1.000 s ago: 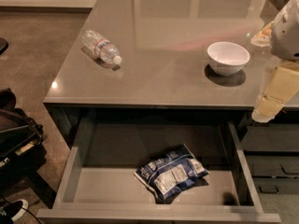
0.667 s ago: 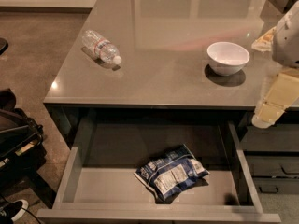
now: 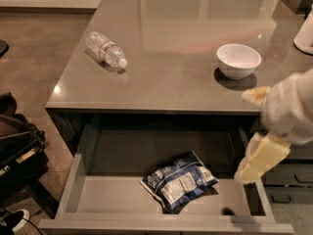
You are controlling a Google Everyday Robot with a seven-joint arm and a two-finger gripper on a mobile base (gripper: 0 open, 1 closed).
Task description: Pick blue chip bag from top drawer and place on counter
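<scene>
The blue chip bag (image 3: 179,182) lies flat on the floor of the open top drawer (image 3: 112,197), right of its middle, with its white label panels up. My gripper (image 3: 244,136) hangs at the right, over the drawer's right end and the counter's front edge. Its cream fingers are spread apart and hold nothing. One fingertip (image 3: 243,174) points down just right of the bag and above it, not touching it. The grey-brown counter (image 3: 166,67) stretches behind the drawer.
A clear plastic water bottle (image 3: 106,49) lies on the counter's left part. A white bowl (image 3: 238,60) stands on its right part, just behind my gripper. A white object (image 3: 305,35) is at the far right edge. Dark bags (image 3: 17,148) sit on the floor at the left. Narrower dark drawers (image 3: 288,180) are at the right.
My gripper has moved down and to the left, from beside the bowl to over the drawer's right end. The bag, bottle and bowl have not moved.
</scene>
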